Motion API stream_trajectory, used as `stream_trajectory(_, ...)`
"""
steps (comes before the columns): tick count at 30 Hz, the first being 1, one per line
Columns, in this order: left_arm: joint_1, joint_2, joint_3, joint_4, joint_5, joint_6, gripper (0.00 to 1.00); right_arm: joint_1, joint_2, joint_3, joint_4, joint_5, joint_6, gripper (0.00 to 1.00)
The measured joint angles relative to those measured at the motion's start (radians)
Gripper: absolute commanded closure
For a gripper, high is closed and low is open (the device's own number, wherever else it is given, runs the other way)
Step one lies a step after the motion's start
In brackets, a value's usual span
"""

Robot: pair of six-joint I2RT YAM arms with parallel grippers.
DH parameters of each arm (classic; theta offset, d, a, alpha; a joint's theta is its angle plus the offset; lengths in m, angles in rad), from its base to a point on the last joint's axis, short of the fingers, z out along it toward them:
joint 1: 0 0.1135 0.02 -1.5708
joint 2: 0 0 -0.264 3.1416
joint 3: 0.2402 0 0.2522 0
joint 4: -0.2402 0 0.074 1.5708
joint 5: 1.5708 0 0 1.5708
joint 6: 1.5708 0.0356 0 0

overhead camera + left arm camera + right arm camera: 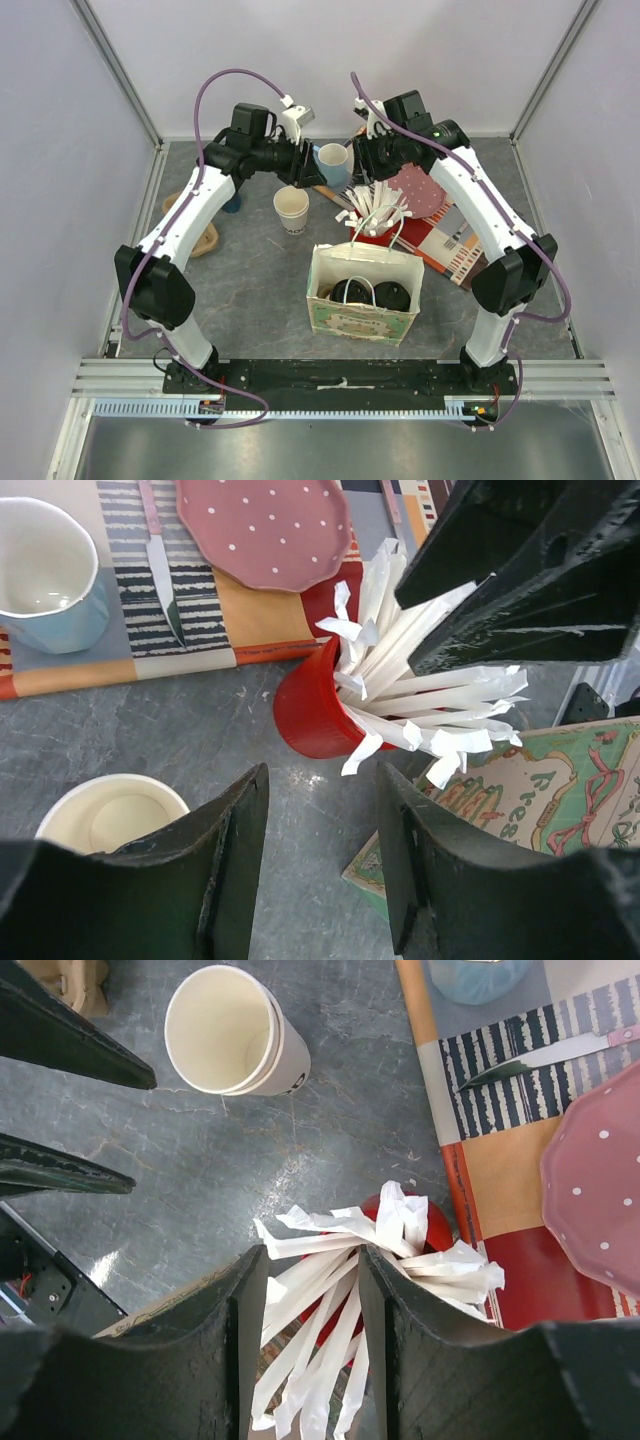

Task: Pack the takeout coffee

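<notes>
Two takeout coffee cups with black lids point(350, 292) point(392, 296) stand inside the open paper bag point(330, 262) at the table's middle. A cream paper cup point(291, 210) point(110, 815) point(230, 1030) stands lidless and empty behind the bag. My left gripper point(305, 172) point(322, 815) hovers open above the bare table between that cup and the bag, with nothing between its fingers. My right gripper point(362, 158) point(312, 1290) hangs open over the red cup of white wrapped straws point(375, 215) point(400, 1222); the straws show through the gap below its jaws.
A light blue mug point(333, 163) point(50, 580), a pink dotted plate point(418, 188) point(265, 530) and a knife point(160, 570) point(540, 1060) lie on the striped placemat point(455, 250) at the back right. A cardboard cup carrier sits at the left. The two grippers hang close together.
</notes>
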Motion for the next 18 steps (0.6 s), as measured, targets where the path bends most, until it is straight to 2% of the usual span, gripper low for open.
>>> stream_trajectory(5, 0.0, 0.0, -0.006, 0.0, 0.018, 0.0, 0.47, 0.008, 0.023, -0.005, 0.001, 0.013, -0.014, 0.59)
stream_trajectory(14, 0.0, 0.0, -0.006, 0.006, 0.044, 0.0, 0.47, 0.037, 0.057, -0.005, 0.007, 0.068, -0.036, 0.57)
stream_trajectory(17, 0.0, 0.0, -0.006, 0.007, 0.047, 0.0, 0.47, 0.045, 0.066, -0.001, 0.009, 0.09, -0.04, 0.65)
stream_trajectory(18, 0.0, 0.0, -0.006, 0.007, 0.049, 0.0, 0.47, 0.047, 0.069, 0.001, 0.011, 0.093, -0.043, 0.73)
